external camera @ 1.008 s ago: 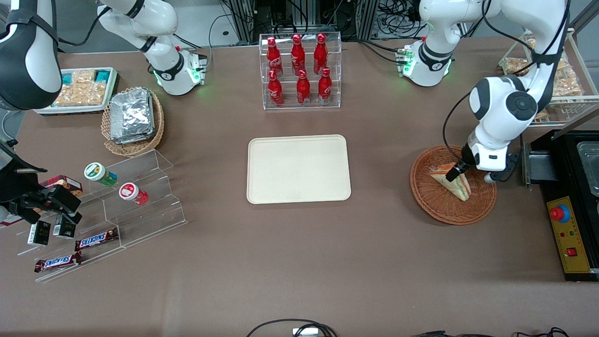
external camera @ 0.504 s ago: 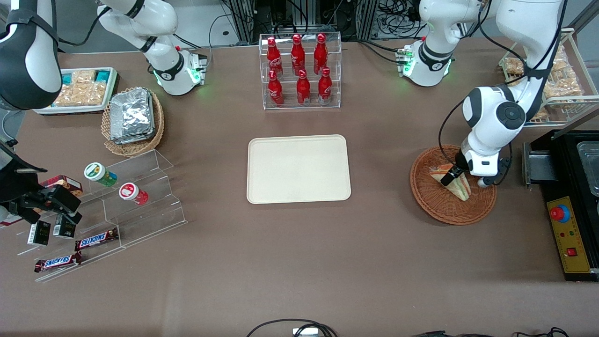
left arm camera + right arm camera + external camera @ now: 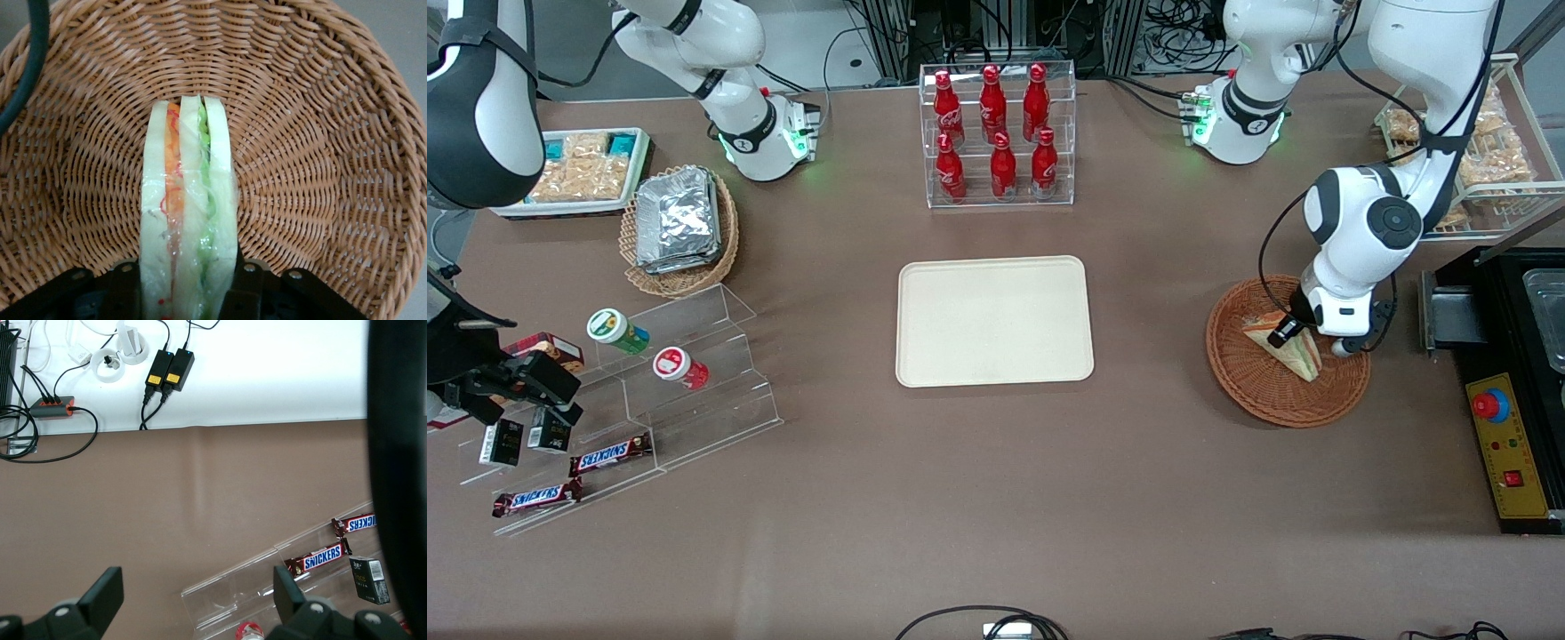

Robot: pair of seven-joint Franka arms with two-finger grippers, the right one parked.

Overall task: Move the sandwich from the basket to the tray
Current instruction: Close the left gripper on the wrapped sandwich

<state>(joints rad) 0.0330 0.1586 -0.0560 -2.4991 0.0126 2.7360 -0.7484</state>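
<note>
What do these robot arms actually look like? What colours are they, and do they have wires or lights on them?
The working arm is glossy white with rounded segments, dark grey round joint caps and black bands. A black cable loops along it down to the wrist. Its round base glows green. The gripper, over the sandwich in the basket, has small black fingers.

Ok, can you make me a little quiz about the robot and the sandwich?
1. True or false: the sandwich already lies on the cream tray.
2. What is the pincer squeezing? A) a cola bottle B) the sandwich C) a Snickers bar
3. Fill in: the sandwich sits in the round wicker ____.

Key:
1. False. It is in the basket, with the pincer's fingers pressed on both sides of it.
2. B
3. basket
</note>
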